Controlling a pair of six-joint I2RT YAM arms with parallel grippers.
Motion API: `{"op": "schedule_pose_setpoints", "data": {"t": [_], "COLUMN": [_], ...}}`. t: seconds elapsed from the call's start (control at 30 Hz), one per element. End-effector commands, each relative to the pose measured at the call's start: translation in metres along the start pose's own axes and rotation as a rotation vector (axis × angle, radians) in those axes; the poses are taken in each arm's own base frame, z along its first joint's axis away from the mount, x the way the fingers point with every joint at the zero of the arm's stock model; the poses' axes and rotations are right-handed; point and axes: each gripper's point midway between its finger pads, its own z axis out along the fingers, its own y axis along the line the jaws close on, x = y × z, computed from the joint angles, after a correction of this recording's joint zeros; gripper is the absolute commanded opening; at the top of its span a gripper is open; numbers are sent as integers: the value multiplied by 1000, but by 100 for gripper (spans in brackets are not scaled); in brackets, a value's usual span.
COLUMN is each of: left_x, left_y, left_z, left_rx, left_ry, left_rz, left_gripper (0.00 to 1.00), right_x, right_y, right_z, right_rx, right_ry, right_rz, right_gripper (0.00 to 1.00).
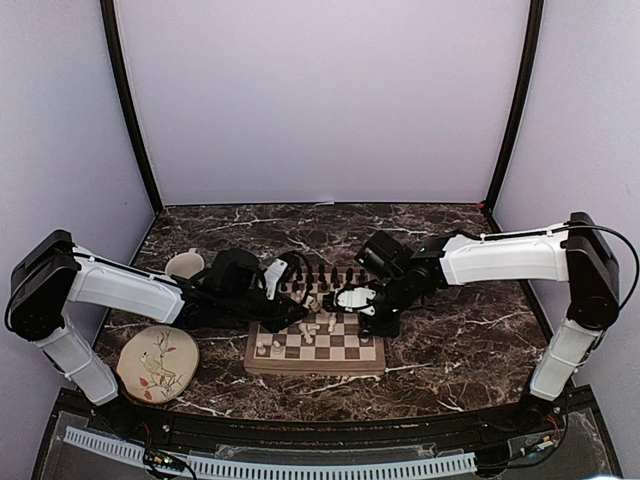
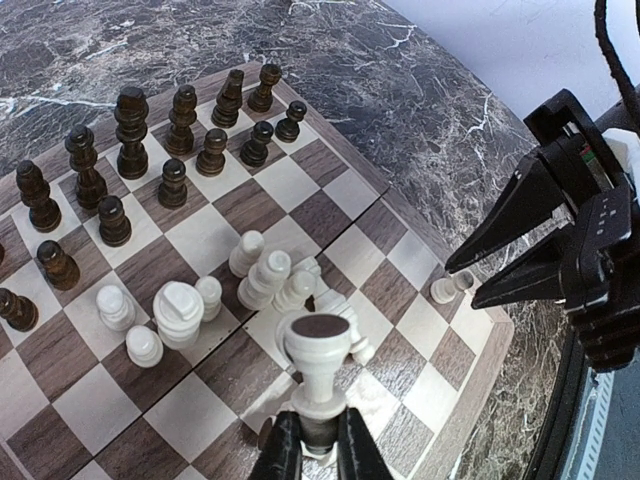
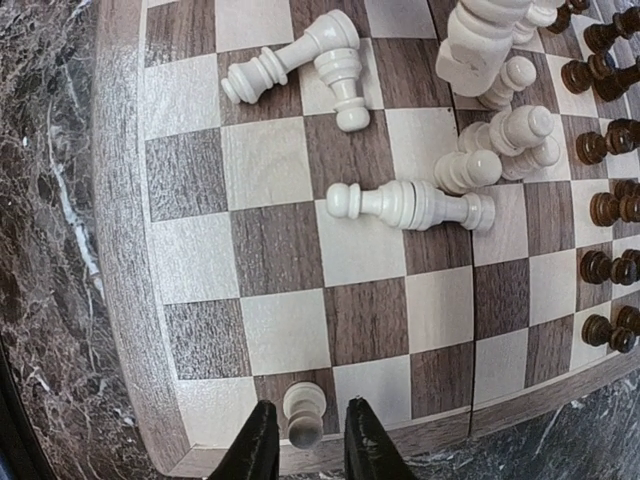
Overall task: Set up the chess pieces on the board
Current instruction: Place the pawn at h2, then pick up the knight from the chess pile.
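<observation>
Board (image 1: pixel 262 362) sits mid-tabletop (image 1: pixel 450 330), w/ both arms reaching in over it. The left hand (image 2: pixel 318 425) is clamped on a white piece (image 2: pixel 318 365), fingers tight on its stem. The piece's round felt base faces the wrist cam, and it hangs over the near-middle squares; can't tell if it touches the board. The right hand (image 3: pixel 308 405) is down at the near-right corner w/ fingers apart, one each side of a white pawn (image 3: pixel 303 412), and a slim gap shows on both sides, so no grip. The pawn stands upright in the right-most column, second sq from the near edge, just beside the tan border. Dark pieces (image 2: pixel 180 150) all stand upright in two rows along the far edge. Most of the other white pieces (image 2: pixel 265 280) are bunched mid-board, around the centre: some stand close together or touch, others are tipped over. One long fallen piece (image 3: pixel 410 205) lies flat across a sq boundary. Two more toppled pieces (image 3: pixel 300 55) lie touching nearer the near edge, towards the left. A few small whites (image 2: pixel 150 320) stand upright on the left side of the cluster, btwn the dark rows and the held piece. Left of the board, a round bird-pattern plate (image 1: pixel 157 362) sits at the near-left on the tabletop. A pale mug (image 1: pixel 185 265) sits farther back, partly behind the left arm. Both are well apart from the chess pieces.
</observation>
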Motion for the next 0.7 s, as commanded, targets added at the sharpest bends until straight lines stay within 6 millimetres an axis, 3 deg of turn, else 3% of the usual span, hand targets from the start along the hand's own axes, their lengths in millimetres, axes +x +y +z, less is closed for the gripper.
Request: {"op": "schedule_pose_setpoints", "data": {"t": [0.0, 0.17, 0.37, 0.5, 0.6, 0.67], "left_x": [-2, -6, -24, -41, -56, -65], "left_y": [-1, -4, -22, -34, -39, -42], "left_z": [-3, -6, -15, -25, -35, -41], "left_rx": [12, 22, 101, 145, 157, 159], "left_ry": [-12, -25, -98, -162, -227, -262], "left_rz": [-2, 4, 38, 56, 57, 53], "left_gripper": [0, 0, 0, 0, 0, 0], "right_x": [-14, -28, -61, -79, -88, -95], "right_y": [1, 0, -42, -68, -71, -60], "right_z": [-12, -35, -86, -109, -111, -115], "right_rx": [-36, -96, -127, -190, -297, -419], "right_ry": [-53, -142, -355, -489, -538, -584], "right_rz": [4, 48, 198, 309, 359, 356], "right_gripper": [26, 27, 29, 34, 37, 38]}}
